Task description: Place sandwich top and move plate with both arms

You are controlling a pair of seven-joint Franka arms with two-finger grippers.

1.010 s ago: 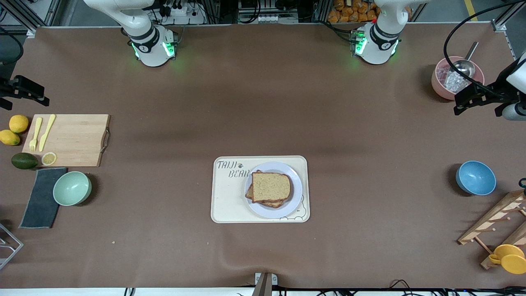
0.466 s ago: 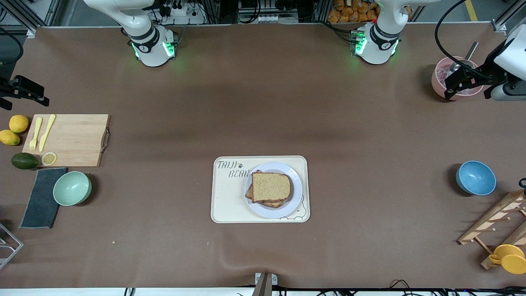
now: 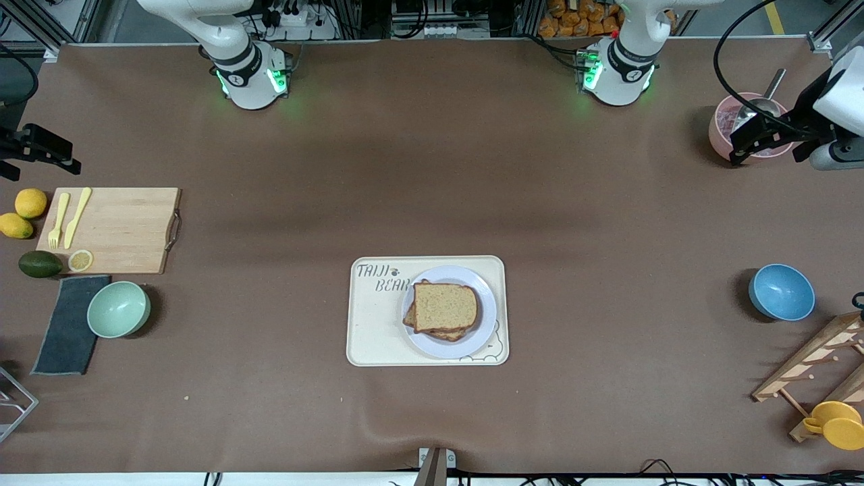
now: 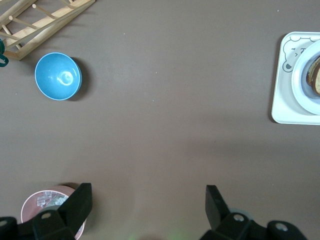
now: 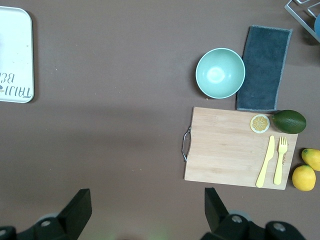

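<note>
Since a second ago, the left gripper (image 3: pixel 742 147) at the upper right of the front view has moved level to sit over the pink cup (image 3: pixel 723 131) in that view, with only a slight shift in the last half second. Nothing else has moved. The right gripper (image 3: pixel 40 152) hangs at the upper left edge of that view, over bare table above the cutting board (image 3: pixel 121 229). Both grippers have their jaws spread wide and empty.

The sandwich top (image 3: pixel 444 307) lies on the lower slice on the plate (image 3: pixel 487 317), which sits on the cream tray (image 3: pixel 371 324) at the lower centre of the front view.

The left wrist view shows the spread fingers (image 4: pixel 80 202) at its bottom edge, one beside the pink cup, the blue bowl (image 4: pixel 58 76) at upper left and the plate's edge at right. The right wrist view shows the avocado (image 5: pixel 289 121), lemon slice (image 5: pixel 260 123), yellow knife (image 5: pixel 265 161) and fork (image 5: pixel 280 160) in detail, but only a corner of the tray, no sandwich.
</note>
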